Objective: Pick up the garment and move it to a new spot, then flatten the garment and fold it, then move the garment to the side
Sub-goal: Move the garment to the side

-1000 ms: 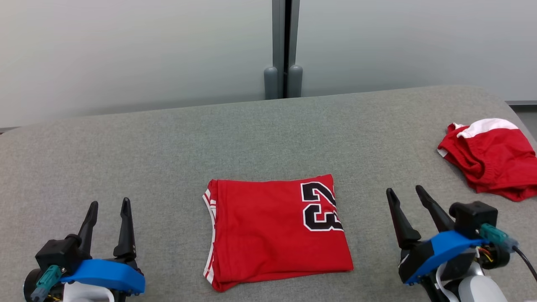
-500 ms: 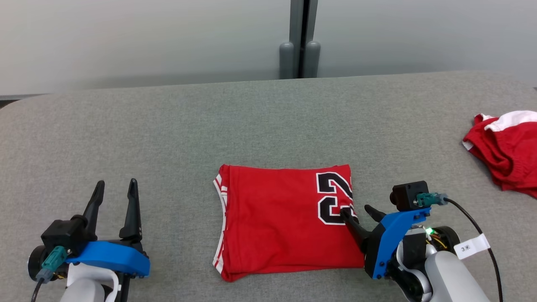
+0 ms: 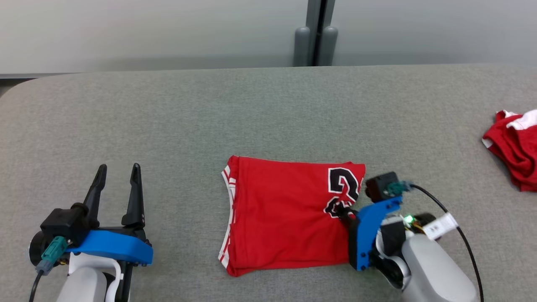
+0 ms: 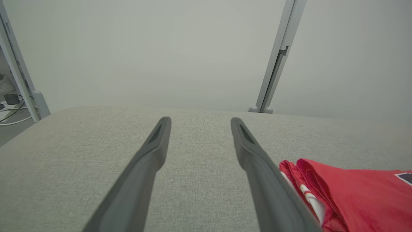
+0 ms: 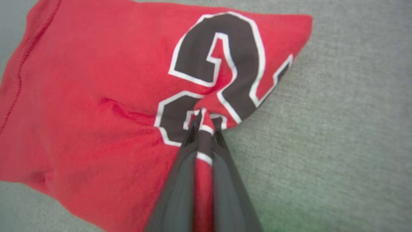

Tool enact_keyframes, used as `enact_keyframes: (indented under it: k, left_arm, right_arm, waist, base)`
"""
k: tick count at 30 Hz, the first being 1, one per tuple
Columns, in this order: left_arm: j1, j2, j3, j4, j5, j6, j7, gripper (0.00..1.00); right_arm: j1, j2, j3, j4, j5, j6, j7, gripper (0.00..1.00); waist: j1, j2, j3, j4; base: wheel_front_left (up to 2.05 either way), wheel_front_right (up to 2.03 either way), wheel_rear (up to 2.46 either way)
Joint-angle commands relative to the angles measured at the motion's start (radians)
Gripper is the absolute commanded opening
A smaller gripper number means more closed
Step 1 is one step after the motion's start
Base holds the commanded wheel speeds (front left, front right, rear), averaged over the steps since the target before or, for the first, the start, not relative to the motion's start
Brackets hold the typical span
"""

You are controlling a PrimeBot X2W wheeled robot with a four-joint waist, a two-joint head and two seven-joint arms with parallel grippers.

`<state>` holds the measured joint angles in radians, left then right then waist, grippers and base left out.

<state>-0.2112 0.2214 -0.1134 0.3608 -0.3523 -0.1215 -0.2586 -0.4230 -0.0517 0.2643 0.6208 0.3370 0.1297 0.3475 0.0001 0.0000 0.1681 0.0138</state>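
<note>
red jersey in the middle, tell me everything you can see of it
The red jersey looks like a soft knit, folded into a rough rectangle lying flat on the grey fabric surface. White stripe trim runs along its left edge, and a black, white-outlined number sits at its right end. The right gripper is shut on a pinch of cloth there, puckering the number.

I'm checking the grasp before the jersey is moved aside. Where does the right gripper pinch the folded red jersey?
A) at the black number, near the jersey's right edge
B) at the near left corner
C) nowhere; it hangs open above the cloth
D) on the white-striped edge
A: in the right wrist view the right gripper is closed on a bunched ridge of the folded red jersey, right at the black number.
</note>
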Motion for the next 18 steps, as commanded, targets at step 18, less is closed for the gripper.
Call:
enact_keyframes:
  k: [18]
  left_arm:
    - [-0.071, 0.008, 0.008, -0.126, 0.025, -0.002, -0.007, 1.0]
  right_arm:
    - [-0.487, -0.527, 0.342, -0.186, -0.086, 0.001, 0.087, 0.0]
  waist:
    - [-0.0001, 0.0, 0.156, -0.227]
  base:
    - [0.0, 0.0, 0.0]
